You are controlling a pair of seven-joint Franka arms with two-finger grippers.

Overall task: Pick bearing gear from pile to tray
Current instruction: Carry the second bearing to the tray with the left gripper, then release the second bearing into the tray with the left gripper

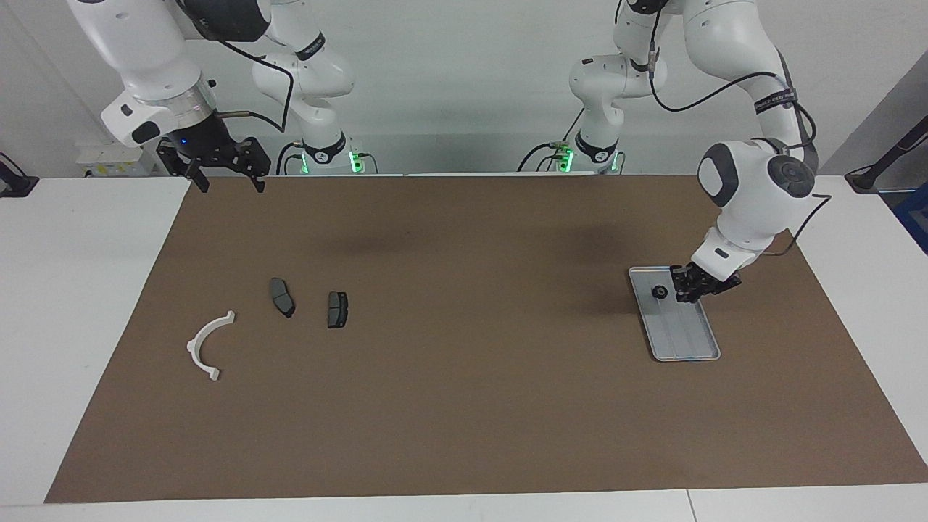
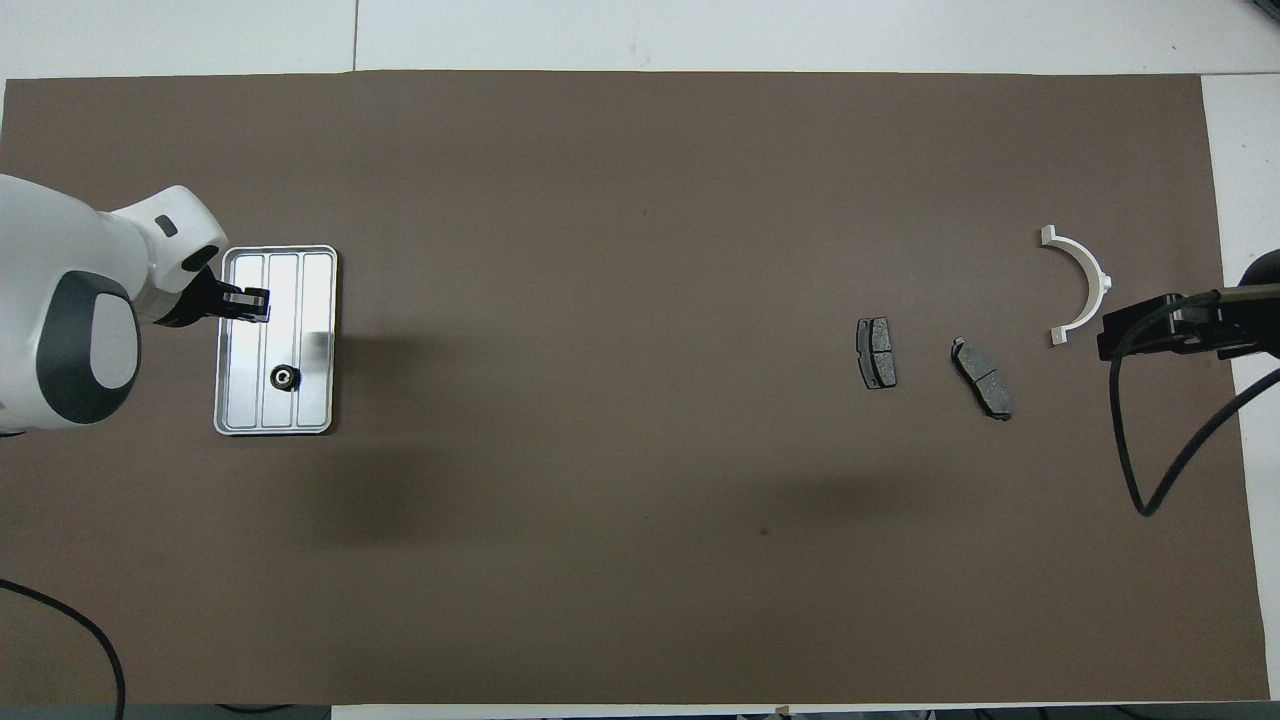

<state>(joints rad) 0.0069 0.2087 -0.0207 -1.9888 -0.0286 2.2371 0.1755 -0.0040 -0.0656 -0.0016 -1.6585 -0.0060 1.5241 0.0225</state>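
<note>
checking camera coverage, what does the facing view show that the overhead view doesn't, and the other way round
Only the facing view shows both arms' bases and the whole right gripper, open, raised over the table edge. Only the overhead view shows the tray floor's ribs squarely from above. Both show the left gripper, shut, over the tray, one small black round piece lying in the tray, two brake pads and the white arc on the brown mat.

A brown mat (image 1: 464, 406) covers most of the white table (image 1: 80, 304), leaving bare white strips at both ends and along the edge farthest from the robots. A black cable (image 2: 1150, 450) loops over the mat at the right arm's end. A pale wall (image 1: 449, 72) rises past the table.
</note>
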